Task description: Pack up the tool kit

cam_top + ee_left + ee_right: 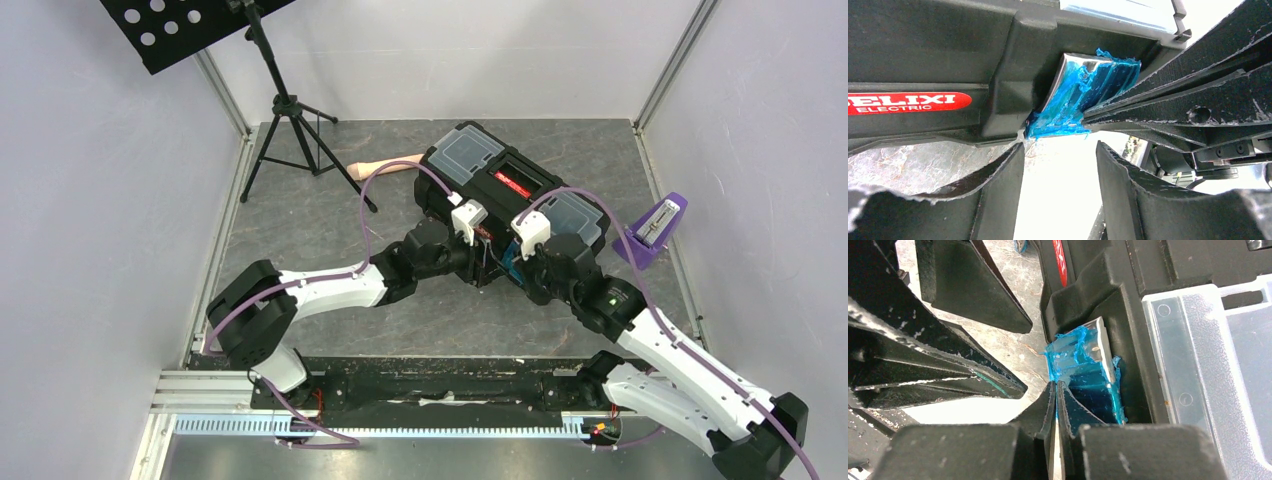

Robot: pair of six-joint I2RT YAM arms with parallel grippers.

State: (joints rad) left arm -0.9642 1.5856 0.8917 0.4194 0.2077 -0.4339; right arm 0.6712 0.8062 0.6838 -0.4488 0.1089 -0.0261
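Toolbox (510, 190) sits shut right in front of both my grippers. Right gripper (1056, 388) is clenched tight, tips pushed up against the blue latch (1078, 365) on the box's near side. Left gripper (1060, 148) has its jaws spread with nothing between them, and that same latch is just past its tips.

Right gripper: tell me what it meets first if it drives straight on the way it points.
The blue latch on the black toolbox. The shut right gripper points its tips right at that latch, apparently touching it, so it would press into it at once.
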